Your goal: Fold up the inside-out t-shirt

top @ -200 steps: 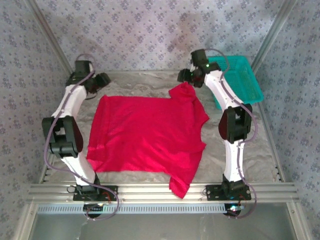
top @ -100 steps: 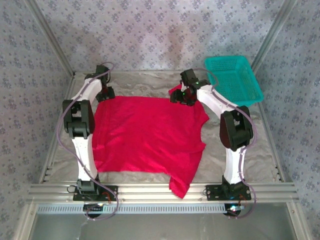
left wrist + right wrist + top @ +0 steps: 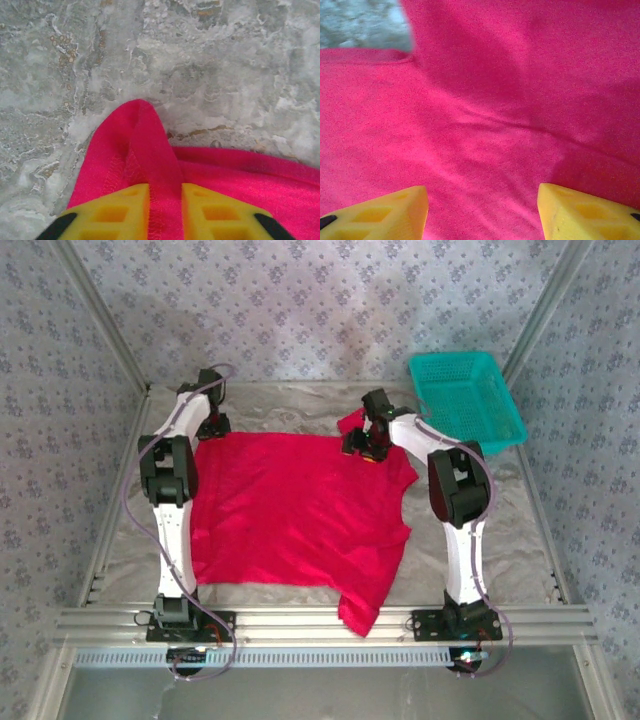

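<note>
Watch the near flap of the plain bright red cloth t-shirt: it hangs over the near rail, so I'd expect a pull toward the back to drag or snag it. Further back, your left hand has its yellow fingers pinching only a thin ridge of the far-left corner, which may slip. Your right hand is spread with nothing gripped, so a left-only lift would likely skew the cloth. The t-shirt lies flat mid-surface, far edge between both hands, right hand just above the far-right shoulder, and the teal plastic mesh basket well apart beyond.
</note>
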Robot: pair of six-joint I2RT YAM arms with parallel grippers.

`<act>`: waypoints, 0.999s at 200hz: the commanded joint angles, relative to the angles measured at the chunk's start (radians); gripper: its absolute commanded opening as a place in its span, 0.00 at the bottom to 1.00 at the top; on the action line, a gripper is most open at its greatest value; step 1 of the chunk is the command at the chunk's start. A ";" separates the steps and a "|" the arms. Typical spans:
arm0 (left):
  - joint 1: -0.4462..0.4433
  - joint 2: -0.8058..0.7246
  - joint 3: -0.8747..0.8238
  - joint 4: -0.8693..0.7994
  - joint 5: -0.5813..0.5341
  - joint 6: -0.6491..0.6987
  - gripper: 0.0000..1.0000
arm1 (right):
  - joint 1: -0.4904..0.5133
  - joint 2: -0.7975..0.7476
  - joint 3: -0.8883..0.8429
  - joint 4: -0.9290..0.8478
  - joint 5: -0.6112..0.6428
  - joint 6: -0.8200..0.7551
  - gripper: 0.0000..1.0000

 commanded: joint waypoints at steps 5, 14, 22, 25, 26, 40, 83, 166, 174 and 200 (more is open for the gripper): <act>0.008 0.034 0.086 -0.075 -0.023 0.038 0.07 | -0.047 0.045 -0.002 -0.015 0.003 0.037 0.60; 0.011 0.046 0.106 -0.086 -0.022 0.040 0.00 | -0.059 0.046 -0.004 -0.022 0.015 0.039 0.59; 0.017 0.052 0.123 -0.095 -0.018 0.040 0.00 | -0.068 0.048 -0.004 -0.028 0.030 0.037 0.58; 0.019 0.052 0.128 -0.096 -0.014 0.040 0.00 | -0.072 0.048 -0.004 -0.028 0.035 0.037 0.58; 0.020 0.051 0.128 -0.096 -0.013 0.039 0.00 | -0.073 0.048 -0.004 -0.028 0.037 0.037 0.57; 0.034 0.037 0.137 -0.085 0.029 0.022 0.00 | -0.084 0.053 0.003 -0.051 0.059 0.037 0.53; 0.090 -0.078 0.035 0.056 0.265 -0.053 0.00 | -0.096 0.068 0.020 -0.063 0.060 0.033 0.50; -0.011 0.010 0.151 -0.055 0.114 -0.010 0.61 | -0.078 0.085 0.069 -0.087 0.034 0.022 0.50; -0.017 0.044 0.199 -0.091 0.097 -0.006 0.59 | -0.079 0.085 0.071 -0.090 0.035 0.020 0.50; -0.020 0.116 0.283 -0.142 0.069 0.003 0.52 | -0.080 0.083 0.074 -0.092 0.031 0.019 0.50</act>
